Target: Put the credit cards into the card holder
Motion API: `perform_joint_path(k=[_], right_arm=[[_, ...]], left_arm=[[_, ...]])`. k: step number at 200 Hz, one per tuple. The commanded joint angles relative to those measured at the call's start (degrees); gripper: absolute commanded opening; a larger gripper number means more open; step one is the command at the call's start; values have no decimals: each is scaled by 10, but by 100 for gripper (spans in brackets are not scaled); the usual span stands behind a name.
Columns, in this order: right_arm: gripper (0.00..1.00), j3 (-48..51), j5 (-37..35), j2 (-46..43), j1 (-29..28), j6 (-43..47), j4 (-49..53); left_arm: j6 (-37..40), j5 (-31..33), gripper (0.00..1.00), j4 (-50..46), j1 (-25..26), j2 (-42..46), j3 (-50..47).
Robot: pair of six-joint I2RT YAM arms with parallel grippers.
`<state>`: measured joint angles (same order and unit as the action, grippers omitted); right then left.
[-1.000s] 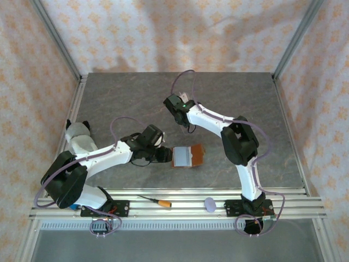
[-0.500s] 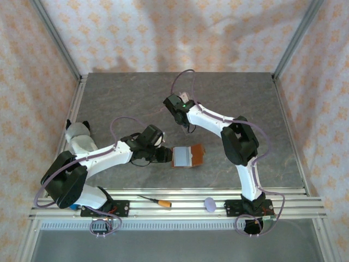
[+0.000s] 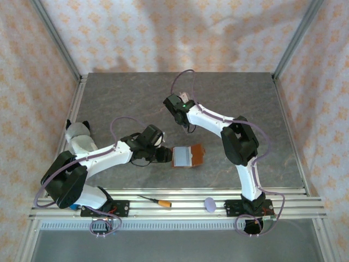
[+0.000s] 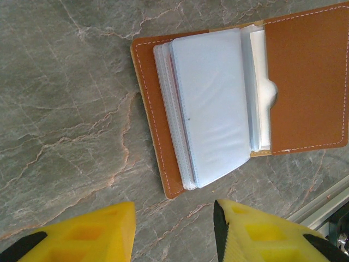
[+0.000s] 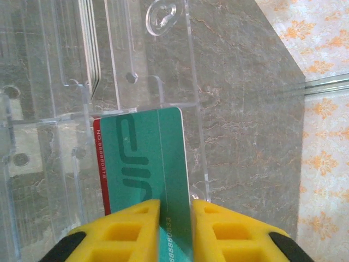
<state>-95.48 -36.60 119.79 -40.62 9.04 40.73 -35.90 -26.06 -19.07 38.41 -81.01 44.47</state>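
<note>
Right wrist view: R gripper [image 5: 175, 206] is seen w/ jaws narrow. The near right strip of the teal card [image 5: 144, 158] sits in the gap; a firm grip can't be told.
Card axis: long side runs along the fingers, pointing away from the gripper.
Clear tray [image 5: 136, 54]: both cards are held in one compartment. The red card [image 5: 98, 164] lies under the teal one, w/ just its left edge seen. A thin stack stands in a far slot.
Card holder [image 3: 188, 155]: laid open flat on the table [image 3: 245, 98], well apart from the tray, on the base side of the R gripper.
L gripper [image 4: 174, 213]: jaws are part open, nothing between them. It is hung just beside the holder's near edge, so the L arm is nearer.
Holder contents: clear sleeves are fanned over the left half and look empty. A pale insert sits in the notched brown pocket.
</note>
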Motion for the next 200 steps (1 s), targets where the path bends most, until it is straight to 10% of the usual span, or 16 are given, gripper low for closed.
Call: perform_joint_path(k=[1,162,200], right_arm=[[18,-9,1,-20,-1,-8,14],[6,-26,76,-31,-2,-35,38],[17,-31,21,-22,-2,-21,40]], left_arm=[[10,9,43,1,0,2,-8],[8,6,43,8,1,3,-19],[9,5,43,10,0,-2,-17]])
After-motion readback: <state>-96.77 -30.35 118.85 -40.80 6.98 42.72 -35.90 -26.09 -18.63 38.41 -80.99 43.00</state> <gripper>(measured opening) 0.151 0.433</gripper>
